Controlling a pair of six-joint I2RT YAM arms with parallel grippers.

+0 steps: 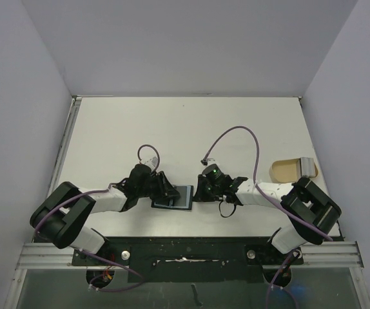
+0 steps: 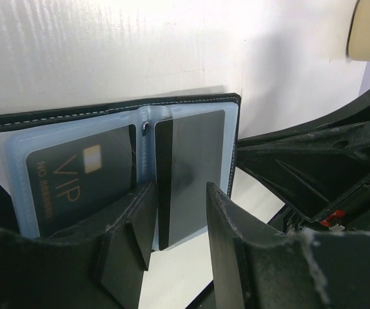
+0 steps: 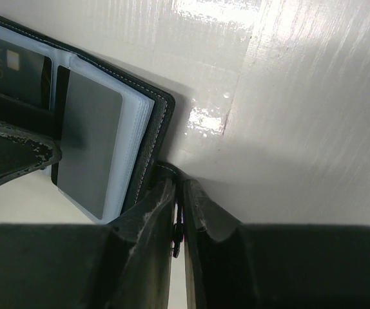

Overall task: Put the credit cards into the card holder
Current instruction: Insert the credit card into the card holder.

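The black card holder [image 1: 184, 193] lies open on the table between my two grippers, its grey-blue sleeves up. In the left wrist view the card holder [image 2: 107, 109] has a dark "VIP" credit card [image 2: 82, 177] in its left sleeve and a plain grey credit card [image 2: 194, 167] in its right sleeve. My left gripper [image 2: 178, 219] is open, its jaws either side of the grey card's near edge without pinching it. My right gripper [image 3: 180, 193] is shut on the holder's snap tab [image 3: 165, 168] at the right edge. The grey card [image 3: 88, 141] also shows there.
A tan shallow tray [image 1: 293, 169] sits at the right edge of the white table, and its corner shows in the left wrist view [image 2: 369, 32]. Purple cables loop over both arms. Grey walls close in the table on three sides.
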